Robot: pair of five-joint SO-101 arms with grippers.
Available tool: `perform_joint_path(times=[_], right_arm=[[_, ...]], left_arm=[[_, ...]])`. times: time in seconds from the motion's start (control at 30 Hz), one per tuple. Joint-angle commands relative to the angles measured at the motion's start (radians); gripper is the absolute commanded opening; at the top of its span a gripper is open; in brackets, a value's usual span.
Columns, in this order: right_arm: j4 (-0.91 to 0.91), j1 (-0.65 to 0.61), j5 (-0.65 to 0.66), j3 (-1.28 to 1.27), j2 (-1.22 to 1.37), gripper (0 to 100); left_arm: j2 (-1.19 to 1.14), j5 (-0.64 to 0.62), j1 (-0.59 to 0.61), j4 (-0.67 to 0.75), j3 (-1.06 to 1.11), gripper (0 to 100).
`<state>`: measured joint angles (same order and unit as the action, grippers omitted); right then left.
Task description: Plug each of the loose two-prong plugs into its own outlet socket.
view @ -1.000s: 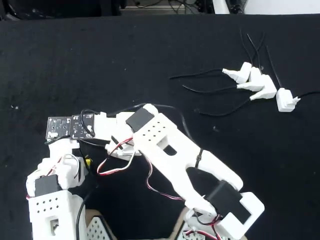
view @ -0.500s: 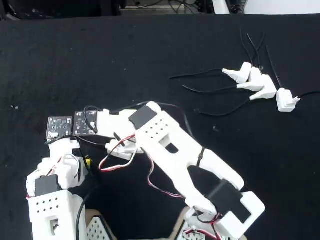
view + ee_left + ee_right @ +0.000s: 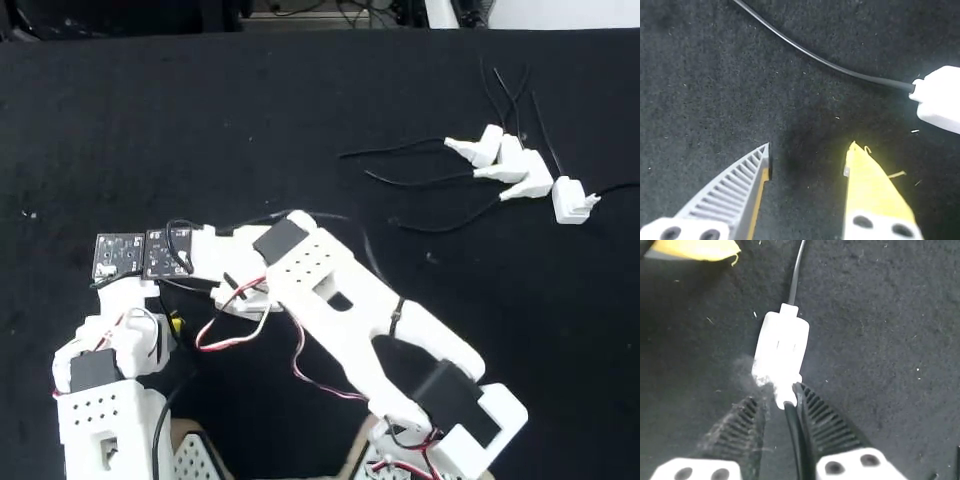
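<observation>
A white two-prong plug (image 3: 781, 347) lies on the black mat, its cord running away from my right gripper (image 3: 776, 394), which is shut on the plug's near end. In the high view the right gripper (image 3: 197, 250) sits by its own dark camera board (image 3: 120, 255), with a black cord looped over it. My left gripper (image 3: 810, 150) hangs open just above the mat with nothing between its fingers; the same plug (image 3: 940, 100) and its cord lie beyond its yellow finger (image 3: 872, 190). Three more loose plugs (image 3: 510, 165) lie at the far right.
A block-shaped white plug (image 3: 572, 198) lies beside the loose ones, their thin black cords trailing over the mat. The left arm (image 3: 100, 370) stays folded at the near left, its yellow fingertip (image 3: 174, 322) close under the right arm. The left gripper's yellow finger (image 3: 695, 250) shows near the held plug.
The right arm dipped slightly lower. The left arm has kept still.
</observation>
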<state>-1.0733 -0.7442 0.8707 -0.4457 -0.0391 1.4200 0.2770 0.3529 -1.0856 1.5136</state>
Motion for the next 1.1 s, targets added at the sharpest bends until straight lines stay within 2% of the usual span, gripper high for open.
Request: perform_joint_path(times=[0.0, 0.7, 1.07], right_arm=[[0.054, 0.029, 0.006, -0.059, 0.033, 1.1], [0.025, 0.130, 0.055, -0.096, 0.033, 1.1], [0.084, 0.094, 0.048, -0.182, 0.024, 1.1]], left_arm=[[0.005, 0.006, 0.010, -0.006, -0.007, 25], [0.006, 0.006, 0.010, -0.008, -0.007, 25], [0.006, 0.006, 0.010, -0.008, -0.007, 25]])
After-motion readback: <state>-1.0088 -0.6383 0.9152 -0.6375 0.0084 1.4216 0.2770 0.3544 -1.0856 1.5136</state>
